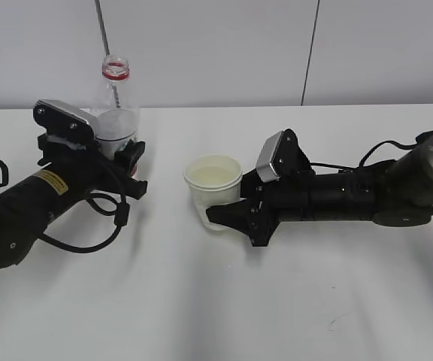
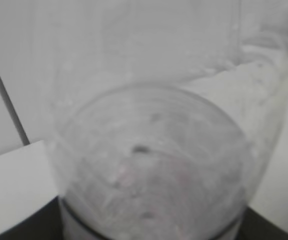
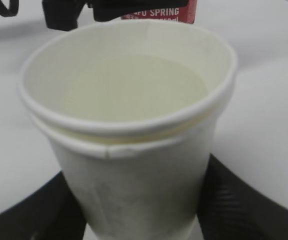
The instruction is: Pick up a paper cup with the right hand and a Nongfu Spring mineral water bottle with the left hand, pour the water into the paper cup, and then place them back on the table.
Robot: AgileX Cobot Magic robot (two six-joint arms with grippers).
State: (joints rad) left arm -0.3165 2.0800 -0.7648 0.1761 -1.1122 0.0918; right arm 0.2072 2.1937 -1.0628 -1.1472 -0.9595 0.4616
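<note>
Here one bottle [image 1: 115,105]; apparently two nested cups [image 3: 129,150]; two tools.

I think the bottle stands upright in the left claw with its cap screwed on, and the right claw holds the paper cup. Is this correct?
Not quite: the mineral water bottle has no cap; the exterior view shows an open mouth above the red neck ring. The rest holds: it stands upright in the left claw, and the right claw holds the paper cup.
</note>
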